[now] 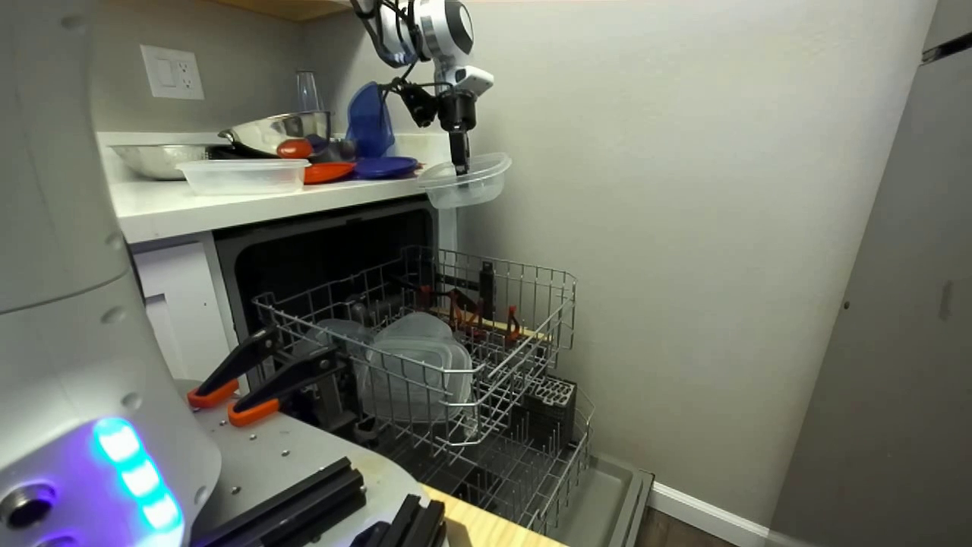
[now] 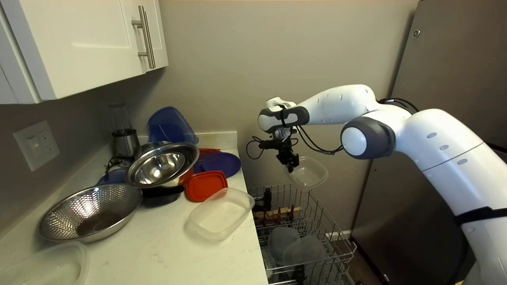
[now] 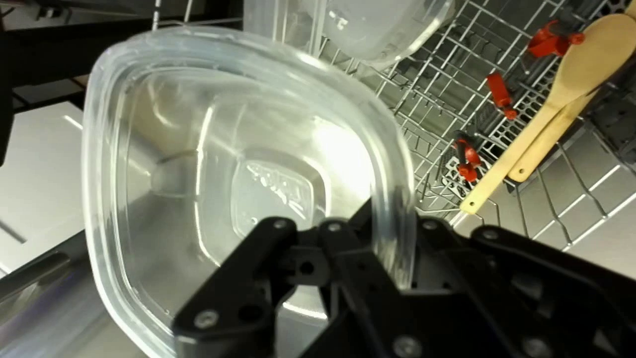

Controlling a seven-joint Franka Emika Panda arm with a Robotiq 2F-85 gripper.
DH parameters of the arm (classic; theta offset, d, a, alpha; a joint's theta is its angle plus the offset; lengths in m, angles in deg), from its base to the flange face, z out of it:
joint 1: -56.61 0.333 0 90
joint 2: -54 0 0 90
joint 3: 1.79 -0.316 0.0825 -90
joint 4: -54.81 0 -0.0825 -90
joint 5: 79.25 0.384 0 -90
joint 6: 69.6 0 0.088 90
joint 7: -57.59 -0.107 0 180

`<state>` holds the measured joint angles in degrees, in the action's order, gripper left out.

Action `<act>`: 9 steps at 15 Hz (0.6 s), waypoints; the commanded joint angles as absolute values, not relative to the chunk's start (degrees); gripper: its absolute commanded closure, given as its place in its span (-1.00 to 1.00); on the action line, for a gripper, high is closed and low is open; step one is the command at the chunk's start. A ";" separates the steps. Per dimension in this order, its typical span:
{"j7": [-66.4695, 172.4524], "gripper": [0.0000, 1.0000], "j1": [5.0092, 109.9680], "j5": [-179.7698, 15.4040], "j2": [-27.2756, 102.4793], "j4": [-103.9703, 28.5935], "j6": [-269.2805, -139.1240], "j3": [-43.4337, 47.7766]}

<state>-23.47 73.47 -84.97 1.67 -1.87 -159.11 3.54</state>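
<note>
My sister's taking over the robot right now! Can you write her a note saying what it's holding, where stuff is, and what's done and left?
Gripper: shut on the rim of a clear tub.
Where: that tub hangs in the air, higher than the upper dishwasher rack. A second tub sits on the counter, near its edge.
Done: tub gripped and up; some clear plastic pieces are in the rack.
Left: held tub not yet set down.

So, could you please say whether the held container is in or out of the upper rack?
Out: in an exterior view, the container hangs from the gripper, with a gap between it and the upper rack.
</note>
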 commanded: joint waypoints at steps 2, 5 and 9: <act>-18.32 0.97 75.63 -88.65 3.21 -0.05 -149.73 3.38; -19.95 0.97 75.09 -88.31 3.95 1.45 -150.32 4.06; -27.34 0.97 70.83 -84.67 5.71 1.12 -152.52 6.05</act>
<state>-23.27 73.99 -87.16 2.86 3.52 -151.47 5.00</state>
